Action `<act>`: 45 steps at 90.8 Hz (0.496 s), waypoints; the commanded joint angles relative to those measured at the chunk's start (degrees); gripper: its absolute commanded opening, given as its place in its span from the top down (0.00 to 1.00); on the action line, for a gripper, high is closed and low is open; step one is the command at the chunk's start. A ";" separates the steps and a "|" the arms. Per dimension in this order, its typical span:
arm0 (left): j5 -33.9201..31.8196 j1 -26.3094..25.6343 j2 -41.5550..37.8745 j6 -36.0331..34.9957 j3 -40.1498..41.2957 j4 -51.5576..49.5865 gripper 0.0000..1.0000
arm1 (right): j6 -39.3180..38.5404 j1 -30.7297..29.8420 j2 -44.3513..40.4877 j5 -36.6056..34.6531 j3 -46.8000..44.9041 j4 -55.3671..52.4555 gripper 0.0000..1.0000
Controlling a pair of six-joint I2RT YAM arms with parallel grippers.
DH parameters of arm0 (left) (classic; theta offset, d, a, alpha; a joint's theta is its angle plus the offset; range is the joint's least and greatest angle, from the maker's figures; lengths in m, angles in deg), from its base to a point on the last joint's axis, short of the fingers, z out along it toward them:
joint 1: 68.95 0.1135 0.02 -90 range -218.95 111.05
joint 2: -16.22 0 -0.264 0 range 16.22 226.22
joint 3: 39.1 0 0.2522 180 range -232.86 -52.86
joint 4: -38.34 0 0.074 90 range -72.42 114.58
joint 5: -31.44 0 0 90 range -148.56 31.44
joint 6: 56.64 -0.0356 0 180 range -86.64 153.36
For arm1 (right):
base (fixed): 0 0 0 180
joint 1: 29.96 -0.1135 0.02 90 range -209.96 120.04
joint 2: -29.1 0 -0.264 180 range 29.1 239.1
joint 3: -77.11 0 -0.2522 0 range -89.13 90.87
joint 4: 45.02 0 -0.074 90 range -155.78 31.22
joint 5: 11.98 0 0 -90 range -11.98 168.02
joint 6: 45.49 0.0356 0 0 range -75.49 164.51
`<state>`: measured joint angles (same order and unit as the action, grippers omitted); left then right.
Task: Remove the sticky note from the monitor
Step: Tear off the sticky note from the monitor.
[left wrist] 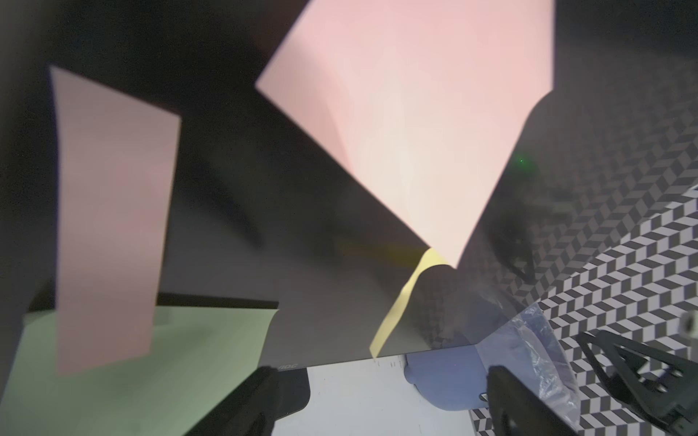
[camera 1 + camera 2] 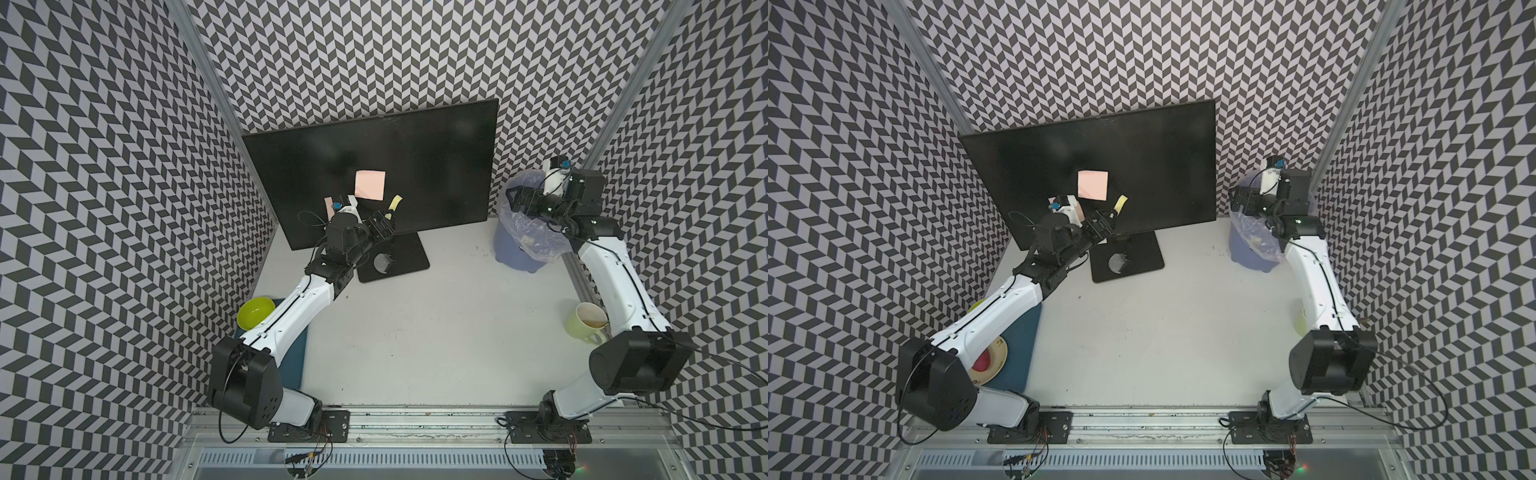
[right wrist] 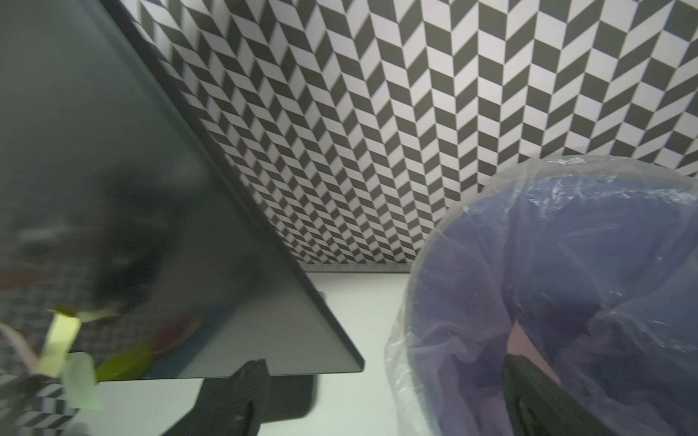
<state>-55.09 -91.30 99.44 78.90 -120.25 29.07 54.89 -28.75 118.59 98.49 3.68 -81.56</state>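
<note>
Pink sticky note [image 2: 370,184] mid-screen on monitor [image 2: 436,166], L gripper [image 2: 386,219] at screen's lower edge just beside curled yellow note [image 2: 395,203], jaws wide, gripping nothing, R gripper [image 2: 512,201] above lined bin [image 2: 511,249], jaws wide, empty, open tabletop [image 2: 415,332] btwn arms.

Pink sticky note [image 2: 370,184] on black monitor [image 2: 436,158]

- Setting: robotics lab test booth.
- Chevron-patterned walls [image 2: 104,166] enclose the white table [image 2: 415,332] on three sides.
- Left arm [image 2: 286,311] and right arm [image 2: 611,282] stand bolted to a metal rail [image 2: 415,419] along the table's front edge.
</note>
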 commanded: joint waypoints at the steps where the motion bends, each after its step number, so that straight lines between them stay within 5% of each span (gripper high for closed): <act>1: -2.35 -0.99 1.20 0.78 -2.01 2.64 0.14 | 7.12 -1.36 -4.63 7.03 -4.18 9.70 0.01; 45: -1.63 -1.12 4.42 2.68 -3.15 6.13 0.49 | 10.54 -8.01 -9.82 8.93 -12.40 12.54 0.01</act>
<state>-57.67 -92.20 102.90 81.19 -121.41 32.41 64.31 -36.11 111.18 106.69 -8.10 -72.56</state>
